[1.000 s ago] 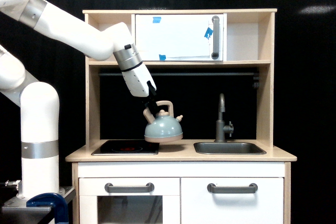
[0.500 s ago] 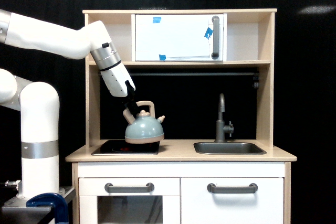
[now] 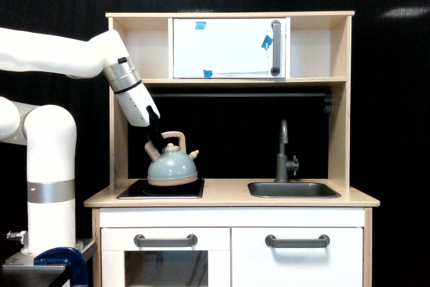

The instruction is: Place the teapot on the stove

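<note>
The teapot (image 3: pixel 172 166), pale grey-blue with a beige arched handle and knob, hangs slightly tilted over the stove (image 3: pixel 161 189), its base at or just above the black panel. My gripper (image 3: pixel 155 143) is shut on the left end of the teapot's handle, reaching down from the upper left. The spout points toward the exterior view's right. The stove is a flat black panel with a faint red burner mark, set in the left part of the light wooden counter (image 3: pixel 228 197).
A grey sink basin (image 3: pixel 293 189) with a faucet (image 3: pixel 285 152) sits to the right of the stove. A shelf with a white cabinet door (image 3: pixel 228 48) runs above. The wooden side panel (image 3: pixel 121 132) stands close to the left of my gripper.
My arm has carried the teapot from the middle of the counter leftward and a little down; it is now over the stove.
</note>
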{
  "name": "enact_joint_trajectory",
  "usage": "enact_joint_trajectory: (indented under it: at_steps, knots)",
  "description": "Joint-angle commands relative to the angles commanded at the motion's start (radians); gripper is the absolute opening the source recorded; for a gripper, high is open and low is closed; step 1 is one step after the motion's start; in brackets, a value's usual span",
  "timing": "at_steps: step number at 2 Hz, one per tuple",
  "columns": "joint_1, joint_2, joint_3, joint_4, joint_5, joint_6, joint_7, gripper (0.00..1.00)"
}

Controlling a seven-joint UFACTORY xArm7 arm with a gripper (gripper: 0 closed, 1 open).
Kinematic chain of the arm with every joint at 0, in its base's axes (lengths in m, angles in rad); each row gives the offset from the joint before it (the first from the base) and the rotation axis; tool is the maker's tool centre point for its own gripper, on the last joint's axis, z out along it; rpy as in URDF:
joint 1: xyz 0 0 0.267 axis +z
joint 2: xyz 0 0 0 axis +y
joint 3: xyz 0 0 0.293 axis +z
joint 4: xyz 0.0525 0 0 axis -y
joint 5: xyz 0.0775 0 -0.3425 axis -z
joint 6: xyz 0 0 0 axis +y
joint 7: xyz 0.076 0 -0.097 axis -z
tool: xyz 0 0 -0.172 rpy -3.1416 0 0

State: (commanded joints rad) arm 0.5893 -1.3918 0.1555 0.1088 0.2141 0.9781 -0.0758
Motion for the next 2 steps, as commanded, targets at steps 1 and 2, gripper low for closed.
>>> enact_joint_trajectory:
  at_steps: [1, 2]
  knots:
    - [0.011, -0.005, 0.008, -0.032, 0.006, -0.028, 0.006, 0.0]
    - [0.005, 0.038, -0.001, -0.036, 0.003, -0.073, -0.007, 1.0]
